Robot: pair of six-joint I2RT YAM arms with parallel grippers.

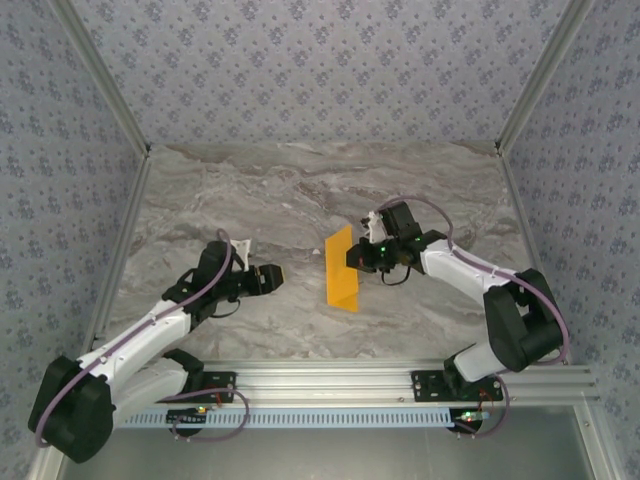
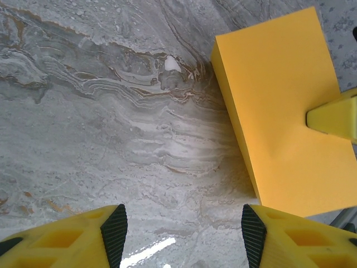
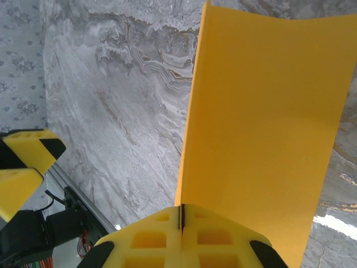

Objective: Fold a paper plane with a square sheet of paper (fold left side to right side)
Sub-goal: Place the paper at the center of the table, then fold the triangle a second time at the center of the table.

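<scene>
The square sheet of paper is orange-yellow and shows as a narrow upright rectangle near the table's middle. My right gripper is shut on its right edge. In the right wrist view the sheet rises from the closed jaws and bows slightly. My left gripper stands open just left of the paper, apart from it. In the left wrist view its fingers hold nothing, and the paper lies ahead to the right with a right fingertip on it.
The marble-patterned tabletop is bounded by patterned walls at the back and sides. An aluminium rail with both arm bases runs along the near edge. The left gripper appears at the left edge of the right wrist view.
</scene>
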